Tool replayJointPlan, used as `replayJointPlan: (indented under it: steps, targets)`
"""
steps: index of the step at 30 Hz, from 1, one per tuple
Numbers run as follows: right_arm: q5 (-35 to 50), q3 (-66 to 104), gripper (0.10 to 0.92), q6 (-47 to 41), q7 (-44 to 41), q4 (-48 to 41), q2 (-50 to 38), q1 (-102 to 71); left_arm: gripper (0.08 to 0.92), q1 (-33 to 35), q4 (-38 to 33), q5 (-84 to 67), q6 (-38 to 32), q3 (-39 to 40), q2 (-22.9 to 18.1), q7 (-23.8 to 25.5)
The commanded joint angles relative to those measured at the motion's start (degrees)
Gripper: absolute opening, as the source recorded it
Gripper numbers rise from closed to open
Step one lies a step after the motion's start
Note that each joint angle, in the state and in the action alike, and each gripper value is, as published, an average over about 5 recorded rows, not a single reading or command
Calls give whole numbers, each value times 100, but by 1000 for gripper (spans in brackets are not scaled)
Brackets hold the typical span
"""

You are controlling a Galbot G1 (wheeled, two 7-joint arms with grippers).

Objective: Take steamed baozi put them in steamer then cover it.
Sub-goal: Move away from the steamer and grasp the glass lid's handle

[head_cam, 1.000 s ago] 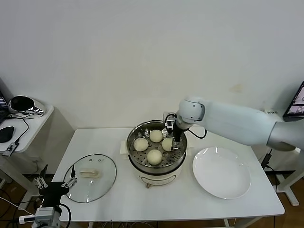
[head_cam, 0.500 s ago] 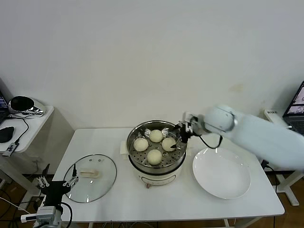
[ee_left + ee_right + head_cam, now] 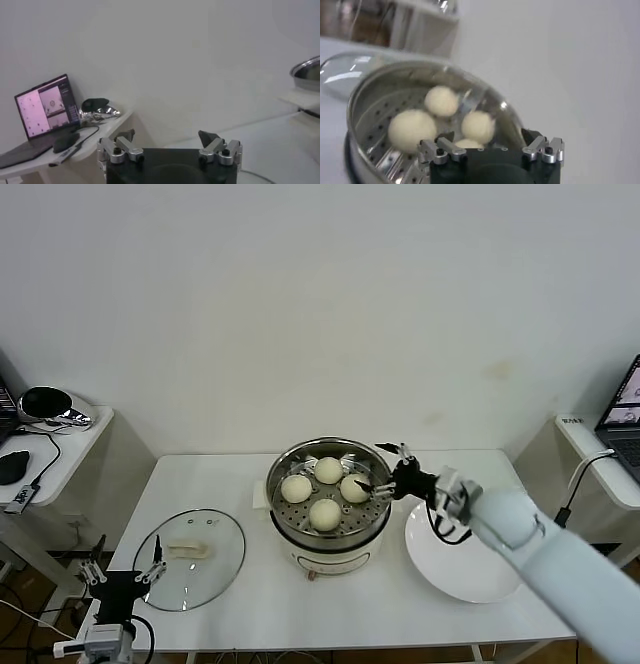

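Four steamed baozi (image 3: 324,484) sit inside the steamer (image 3: 330,536) on its perforated tray, mid-table; one far, one left, one right, one near, close together in a cluster; the right wrist view shows the same buns (image 3: 440,122) on the holed tray inside the steel pot (image 3: 365,105).

Right gripper (image 3: 384,469) hangs just right of the steamer's rim, above the gap between the pot and the white plate (image 3: 466,546); fingers spread wide, nothing between them; right wrist view confirms, both fingertips (image 3: 445,137) apart with only the buns beyond them.

The cover (image 3: 190,558) lies flat on the table (image 3: 380,609) to the left of the steamer, well apart from it, handle up; steamer is uncovered.

Left gripper (image 3: 124,572) is raised at the near-left table edge, just beside the cover's left rim; open wide and empty; left wrist view shows its fingers (image 3: 212,139) spread with nothing held.

White plate right of the steamer, bare; side desk (image 3: 60,446) far left carries a laptop (image 3: 47,107) and a mouse (image 3: 12,465).
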Motion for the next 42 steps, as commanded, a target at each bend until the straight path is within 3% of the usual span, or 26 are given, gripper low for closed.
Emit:
replayJointPlan:
  steps: [1,10,16,23,42]
  targets:
    - [-1427,3611,823,1848,-9,211,2125,-3165,823,-78,643,1039,-503,110,38,-173]
    - [-1629,4756,823,1905,46,627,3203,-4368,823,-154,1543,3667,-1268,23,436,-284]
    - [-1291,5280,823,1458,429,1028,3733,-4953,823,-262,2169,5313,-1328,47,891,-400]
    - [-1025,5602,823,1170,740,946,3873,-5165,823,-738,2859,6705,-1337,156,1075,-235]
    - [-1241,5604,823,1335,857,675,4098,-5128,823,-1882,3501,7229,-1298,841,1278,-79]
